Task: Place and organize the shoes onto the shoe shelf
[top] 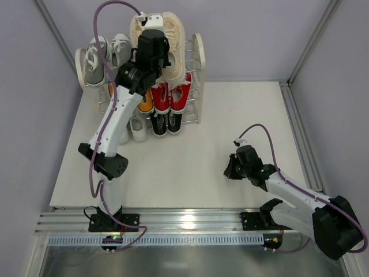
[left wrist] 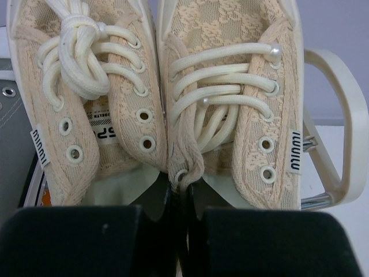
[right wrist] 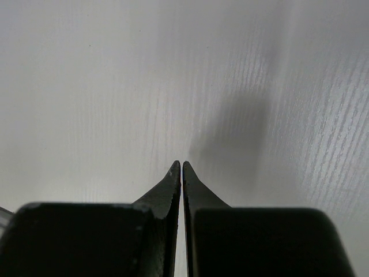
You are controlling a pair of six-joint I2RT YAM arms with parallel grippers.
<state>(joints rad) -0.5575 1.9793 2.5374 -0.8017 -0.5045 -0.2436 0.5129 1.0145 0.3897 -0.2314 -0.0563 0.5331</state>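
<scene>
The shoe shelf (top: 199, 57) stands at the back of the table. On its top tier lies the beige pair of shoes (top: 174, 40), with a grey pair (top: 106, 55) to its left. Lower tiers hold red (top: 173, 95), orange (top: 145, 103), black (top: 164, 124) and white (top: 137, 128) pairs. My left gripper (top: 153, 24) reaches over the top tier. In the left wrist view the left gripper (left wrist: 183, 182) is shut on the touching inner edges of the two beige shoes (left wrist: 248, 115). My right gripper (top: 230, 167) is low over the table, shut and holding nothing (right wrist: 181, 166).
The shelf's cream arched end frame (left wrist: 346, 104) stands right of the beige pair, and a grey shoe (left wrist: 11, 127) lies at their left. White tabletop (right wrist: 86, 86) lies under the right gripper. A metal rail (top: 190, 219) runs along the near edge.
</scene>
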